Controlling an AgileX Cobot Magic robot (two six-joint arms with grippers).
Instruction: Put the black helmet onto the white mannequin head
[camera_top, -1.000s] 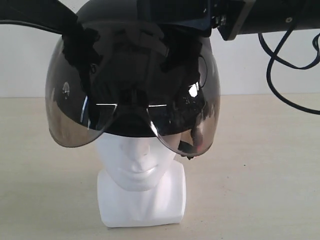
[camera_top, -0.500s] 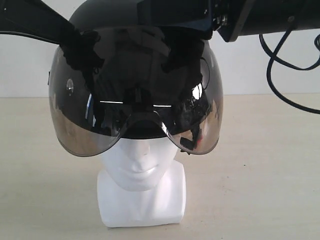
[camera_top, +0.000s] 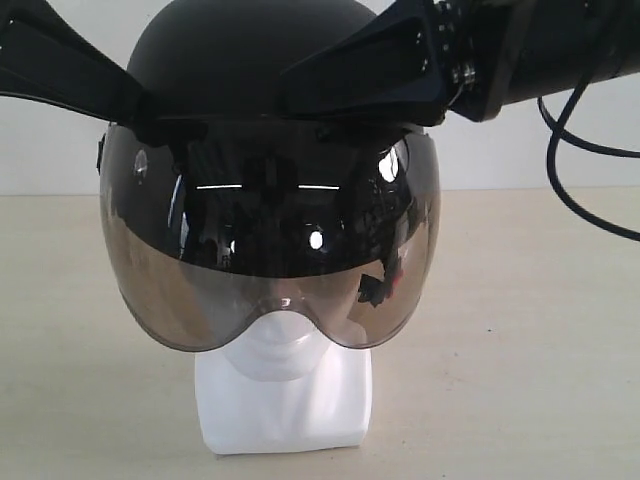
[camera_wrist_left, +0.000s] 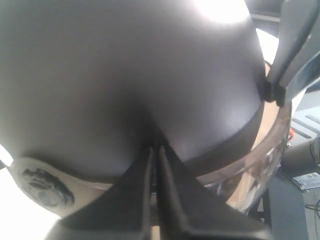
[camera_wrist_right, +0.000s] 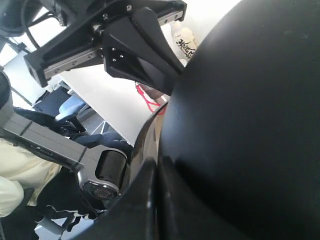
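- Pale beige bench, plain white wall behind; the exterior view faces the scene head-on.
- white mannequin head stands upright on its squarish base, mid-bench. Only the mouth, chin, neck and base show; the rest is covered.
- black helmet is over the top of the head, sitting level, front toward the camera.
- Smoke-tinted visor is down over the face, its lower edge at about mouth level, with light glints on it.
- Red buckle shows dimly through the visor, on the right side of the exterior view.
- left gripper comes in from the upper left of the exterior view, tips on the helmet where the shell meets the visor top.
- Left wrist view: its jaws are almost pressed together with only a thin slit between them, at the seam between shell and visor top.
- right gripper reaches in from the upper right, tips at the same seam on the other side.
- Right wrist view: its jaws are likewise nearly closed, at the seam between shell and visor.
- Black cable loops under the right arm, clear of the bench.
- Labelled bottle sits far behind in the right wrist view, next to blurred room clutter.
- Cannot tell whether the shell rests fully on the crown, as the visor hides it.
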